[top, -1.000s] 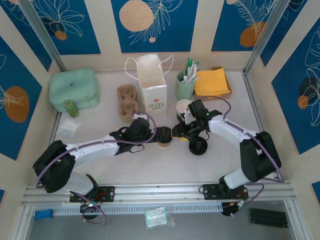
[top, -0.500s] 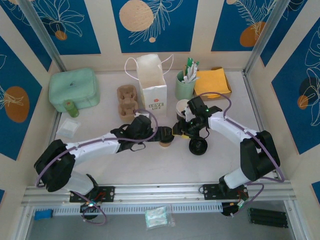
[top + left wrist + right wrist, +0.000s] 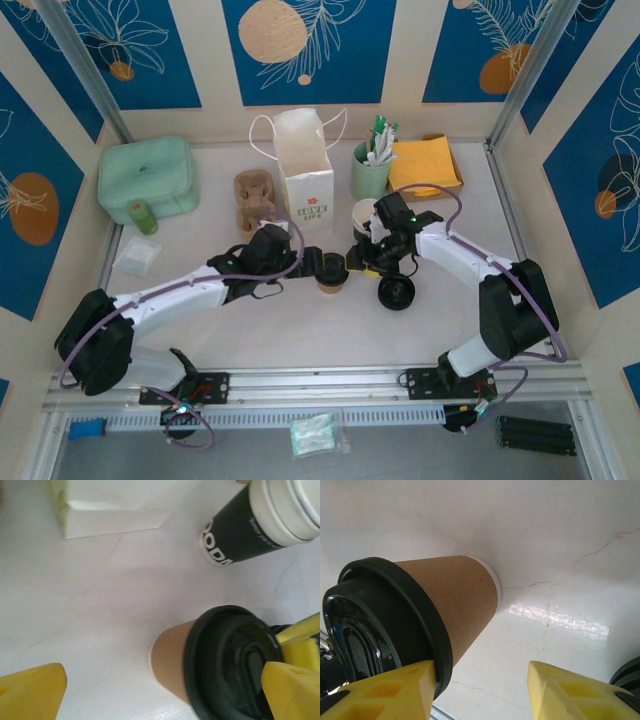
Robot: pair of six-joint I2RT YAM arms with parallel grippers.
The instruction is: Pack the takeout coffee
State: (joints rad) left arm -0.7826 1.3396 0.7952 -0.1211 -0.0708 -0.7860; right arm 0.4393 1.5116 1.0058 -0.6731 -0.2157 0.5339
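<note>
The coffee (image 3: pixel 332 272) is pictured upright at mid-table, its black lid (image 3: pixel 370 615) fitted and its long axis vertical, flanked by a gripper on either side. The left gripper (image 3: pixel 160 689) is spread to its widest and nothing is gripped. The cup is framed inside its span, crowded toward one finger (image 3: pixel 292 687), with bare table before the other. The right gripper (image 3: pixel 482 685) is held about half open, with bare table showing in its gap. One of its fingers (image 3: pixel 385 690) is laid against the lid's rim, and nothing is clamped.

The cup is reached from the table's left side by the left arm and from the right side by the right arm, so neither can be called nearer. The left, with the cup already inside its span, is judged the better placed for a grasp across the cup's width.

A bag (image 3: pixel 305 175) is stood open-topped just behind the cup, toward the rear edge; its contents cannot be made out. A carrier (image 3: pixel 252 203) is set left of the bag, its wells apparently empty. A white cup (image 3: pixel 366 214) is stood right of the bag, and a green pot (image 3: pixel 369 172) behind it is stuffed with straws or sticks. A spare lid (image 3: pixel 397 293) is left on the table right of the coffee.
</note>
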